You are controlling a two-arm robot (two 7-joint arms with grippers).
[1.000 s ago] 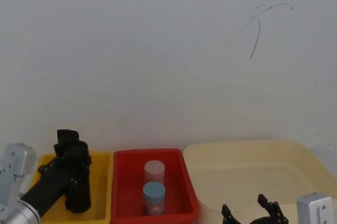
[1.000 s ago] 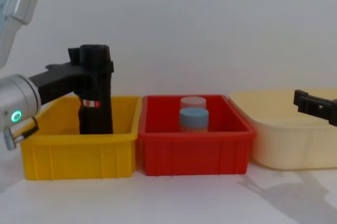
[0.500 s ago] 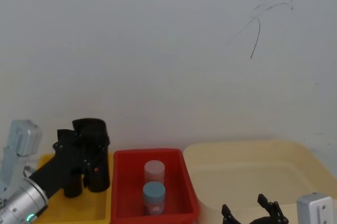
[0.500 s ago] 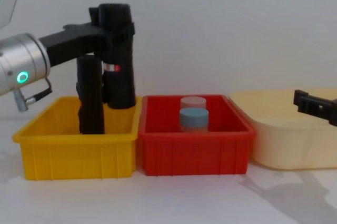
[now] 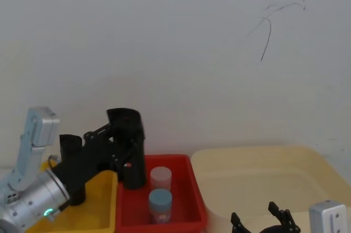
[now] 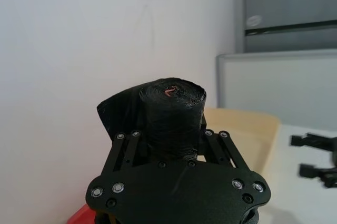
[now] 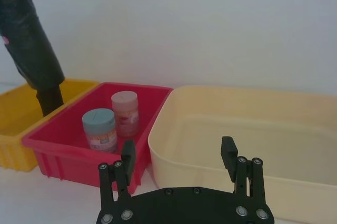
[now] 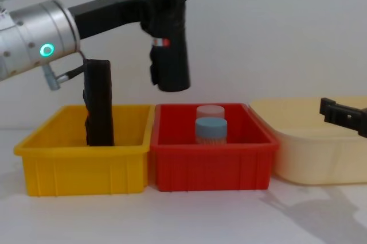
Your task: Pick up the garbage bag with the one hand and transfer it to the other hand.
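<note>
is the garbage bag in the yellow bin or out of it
Out: the left gripper holds the garbage bag upright, well above the yellow bin.

I see the black garbage bag (image 8: 170, 60) with its red-and-white label (image 8: 162, 42), a plain black roll (image 8: 98, 106), a yellow bin (image 8: 80, 172), a red bin (image 8: 212, 169), a cream tub (image 8: 309, 158) and a white surface (image 8: 189, 221).
</note>
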